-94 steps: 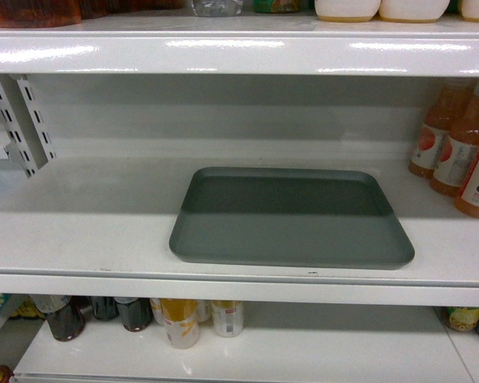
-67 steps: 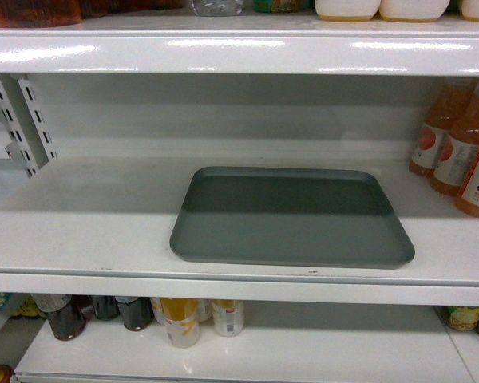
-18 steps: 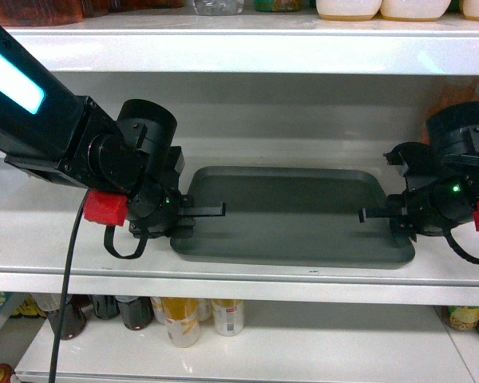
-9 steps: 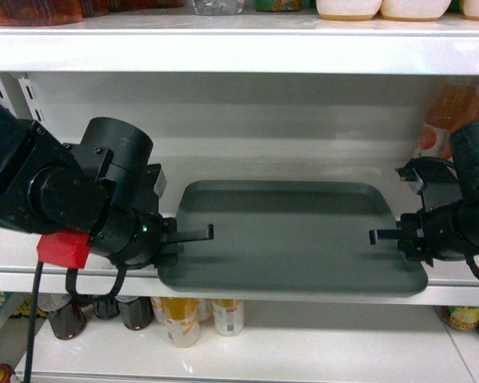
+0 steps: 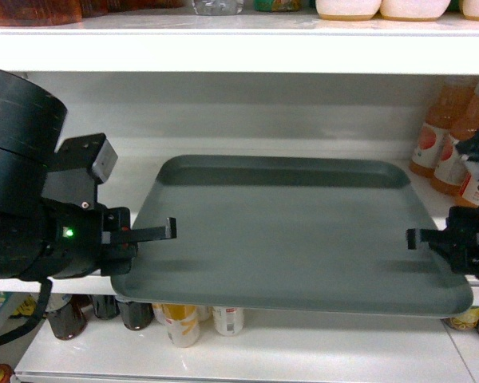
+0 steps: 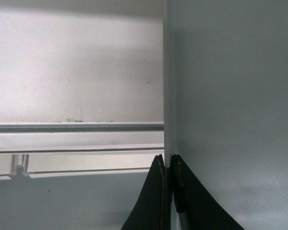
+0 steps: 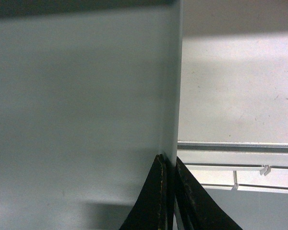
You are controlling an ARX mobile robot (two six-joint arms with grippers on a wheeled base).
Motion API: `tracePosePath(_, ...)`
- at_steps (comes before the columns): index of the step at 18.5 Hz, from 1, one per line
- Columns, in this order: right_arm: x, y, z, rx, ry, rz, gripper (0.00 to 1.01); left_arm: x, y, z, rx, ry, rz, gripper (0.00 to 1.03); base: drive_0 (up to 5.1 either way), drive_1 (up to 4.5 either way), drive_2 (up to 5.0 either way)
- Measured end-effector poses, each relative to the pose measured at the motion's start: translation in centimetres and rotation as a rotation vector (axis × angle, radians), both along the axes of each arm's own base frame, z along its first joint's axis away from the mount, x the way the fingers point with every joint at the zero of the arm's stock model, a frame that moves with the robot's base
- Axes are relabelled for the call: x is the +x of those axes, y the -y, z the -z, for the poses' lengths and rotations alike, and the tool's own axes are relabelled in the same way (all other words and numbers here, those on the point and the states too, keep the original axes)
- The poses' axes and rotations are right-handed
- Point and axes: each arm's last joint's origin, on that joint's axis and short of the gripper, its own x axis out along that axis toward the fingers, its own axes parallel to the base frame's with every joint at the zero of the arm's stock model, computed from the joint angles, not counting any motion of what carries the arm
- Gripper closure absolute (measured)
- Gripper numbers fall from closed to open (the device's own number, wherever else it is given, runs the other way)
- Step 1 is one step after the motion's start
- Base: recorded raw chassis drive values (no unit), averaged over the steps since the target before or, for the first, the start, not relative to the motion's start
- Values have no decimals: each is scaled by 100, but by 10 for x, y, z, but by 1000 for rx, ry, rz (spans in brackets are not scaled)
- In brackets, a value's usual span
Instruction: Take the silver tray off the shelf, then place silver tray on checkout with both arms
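The silver tray (image 5: 295,231), dark grey-green with a low rim, hangs level in front of the white shelf (image 5: 247,155), its near edge well past the shelf's front lip. My left gripper (image 5: 156,233) is shut on the tray's left rim, and the rim (image 6: 169,96) runs edge-on between its black fingers (image 6: 156,191). My right gripper (image 5: 425,238) is shut on the right rim, and that rim (image 7: 172,96) sits pinched between its fingers (image 7: 158,196). The checkout is out of view.
Orange drink bottles (image 5: 455,136) stand on the shelf at the right, close to the tray's far right corner. A shelf board (image 5: 239,48) runs overhead with jars on it. Bottles and cans (image 5: 180,319) stand on the board below the tray.
Both grippers came in, closed on the tray's side rims and lifted it. Over the last second the tray has come toward the camera, out past the shelf's front lip.
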Motion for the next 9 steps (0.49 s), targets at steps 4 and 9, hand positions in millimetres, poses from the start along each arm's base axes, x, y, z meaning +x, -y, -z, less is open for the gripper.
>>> tracePosePath(4, -49, 3, -24, 29, 48, 4, 97, -42, 0, -23, 23, 52, 7, 100, 0, 0, 0)
tracePosePath(9, -63, 4, -31, 51, 81, 9, 97, -51, 0, -32, 49, 106, 15, 100, 0, 0, 0)
